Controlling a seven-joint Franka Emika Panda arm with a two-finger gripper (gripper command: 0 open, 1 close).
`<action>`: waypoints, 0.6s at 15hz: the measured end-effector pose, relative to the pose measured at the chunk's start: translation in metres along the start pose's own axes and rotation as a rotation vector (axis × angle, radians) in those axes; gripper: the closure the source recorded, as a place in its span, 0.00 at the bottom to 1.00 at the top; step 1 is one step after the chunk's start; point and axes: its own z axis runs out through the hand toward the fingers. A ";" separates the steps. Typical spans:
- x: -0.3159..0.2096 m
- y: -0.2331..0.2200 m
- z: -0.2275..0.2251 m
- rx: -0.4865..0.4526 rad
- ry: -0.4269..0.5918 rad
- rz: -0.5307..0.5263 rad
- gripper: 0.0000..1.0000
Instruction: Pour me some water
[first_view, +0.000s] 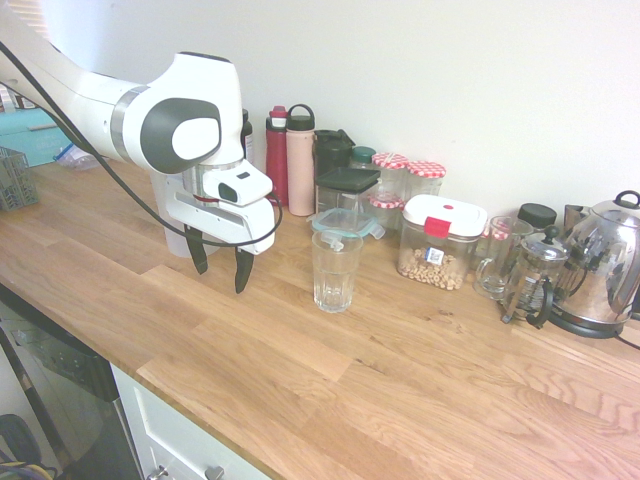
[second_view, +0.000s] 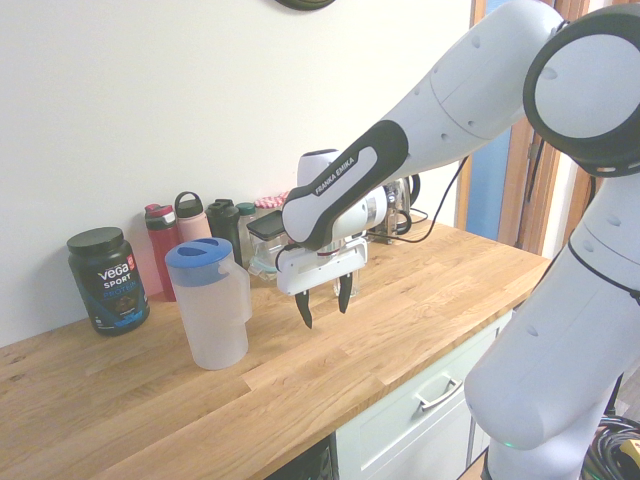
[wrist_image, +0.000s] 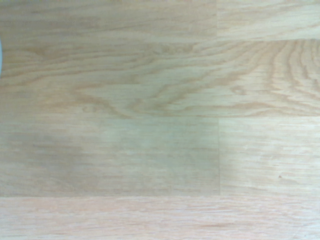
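One jug, one glass, one gripper open

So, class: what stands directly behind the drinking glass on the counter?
Right behind the drinking glass stands a clear container with a teal clip lid. The glass covers its lower part, so what it holds cannot be seen.

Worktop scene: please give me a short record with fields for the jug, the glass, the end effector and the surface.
jug: frosted white jug with blue lid, upright on the wooden worktop
glass: clear drinking glass, upright, near the jars
end effector: end effector open, empty, pointing down, above bare wood between jug and glass
wrist view: only wood grain
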 end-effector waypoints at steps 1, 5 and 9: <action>0.000 0.000 0.000 0.000 -0.001 -0.001 0.00; -0.013 -0.004 -0.014 0.021 0.010 -0.024 0.00; -0.084 -0.013 -0.070 0.098 0.064 -0.168 0.00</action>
